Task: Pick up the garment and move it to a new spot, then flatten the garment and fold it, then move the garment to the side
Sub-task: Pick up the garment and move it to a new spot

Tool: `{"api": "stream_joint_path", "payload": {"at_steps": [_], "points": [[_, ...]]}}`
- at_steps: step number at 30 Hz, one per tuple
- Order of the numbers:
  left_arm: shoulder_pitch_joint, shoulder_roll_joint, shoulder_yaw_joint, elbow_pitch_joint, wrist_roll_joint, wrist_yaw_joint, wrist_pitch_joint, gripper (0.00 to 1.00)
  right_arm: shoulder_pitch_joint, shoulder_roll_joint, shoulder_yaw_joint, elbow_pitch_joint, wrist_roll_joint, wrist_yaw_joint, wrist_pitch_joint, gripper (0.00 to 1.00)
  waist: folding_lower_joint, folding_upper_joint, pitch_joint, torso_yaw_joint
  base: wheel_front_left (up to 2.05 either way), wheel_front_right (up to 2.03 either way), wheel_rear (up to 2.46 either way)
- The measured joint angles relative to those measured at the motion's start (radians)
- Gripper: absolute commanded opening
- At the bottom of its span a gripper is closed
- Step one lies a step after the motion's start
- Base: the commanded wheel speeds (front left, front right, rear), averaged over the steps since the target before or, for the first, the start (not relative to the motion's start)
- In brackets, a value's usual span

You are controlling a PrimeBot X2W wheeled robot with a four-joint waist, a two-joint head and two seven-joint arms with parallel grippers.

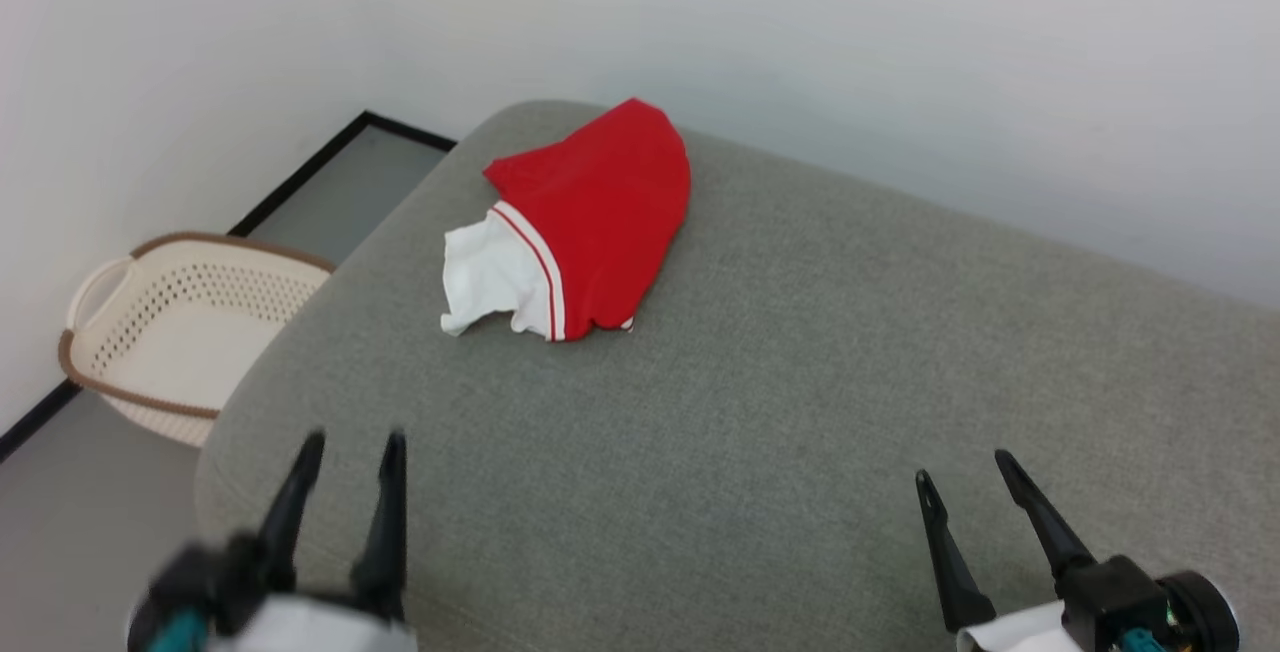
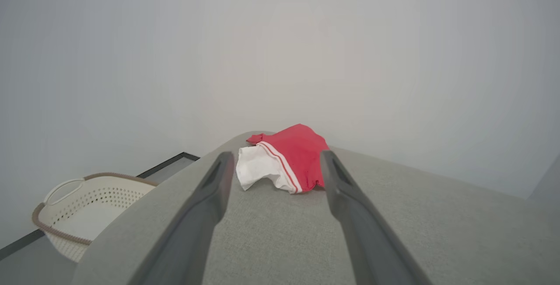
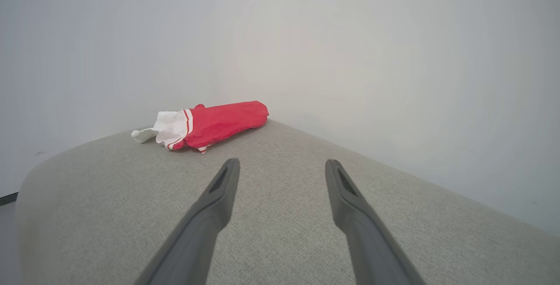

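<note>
The garment [image 1: 590, 217] is a bright red shirt lying bunched at the far left part of a grey cushioned surface [image 1: 760, 432], with a white, red-striped sleeve end [image 1: 495, 277] sticking out toward me. Its lettering is hidden in the folds. The left wrist view has the garment [image 2: 293, 158] straight ahead between the fingers, and in the right wrist view the garment [image 3: 214, 123] lies ahead to the left. My left gripper [image 1: 352, 444] hovers open at the near left edge, well short of the shirt. My right gripper [image 1: 962, 466] is open at the near right, empty.
A cream perforated laundry basket [image 1: 170, 327] with a brown rim stands on the floor left of the cushion, also seen as the basket [image 2: 83, 213] from the left wrist. A white wall [image 1: 900, 62] runs close behind the cushion. Grey floor [image 1: 60, 542] lies beyond the left edge.
</note>
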Motion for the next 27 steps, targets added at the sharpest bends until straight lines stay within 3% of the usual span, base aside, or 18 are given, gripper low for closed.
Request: {"api": "stream_joint_path", "payload": {"at_steps": [10,15,21,27], "points": [[-0.466,0.243,-0.042,0.105,-0.281,-0.001,0.314,1.0,-0.097,-0.038,0.013,-0.062,-0.053,0.0,0.015,1.0,-0.0001,0.0,0.099,-0.016,0.0,0.0,0.0],[-0.68,0.389,-0.08,0.198,-0.362,-0.001,0.495,1.0,-0.132,-0.061,-0.003,-0.12,-0.056,0.0,0.018,1.0,0.0,0.0,0.183,-0.055,0.0,0.0,0.0],[-0.904,0.462,-0.164,0.303,-0.442,-0.001,0.687,1.0,-0.14,-0.087,-0.044,-0.202,-0.055,0.0,0.031,1.0,0.0,0.0,0.32,-0.123,0.0,0.0,0.0],[-1.076,0.476,-0.22,0.45,-0.5,0.002,0.877,1.0,-0.149,-0.1,-0.077,-0.298,-0.048,0.0,0.059,1.0,0.0,0.0,0.465,-0.188,0.0,0.0,0.0]]}}
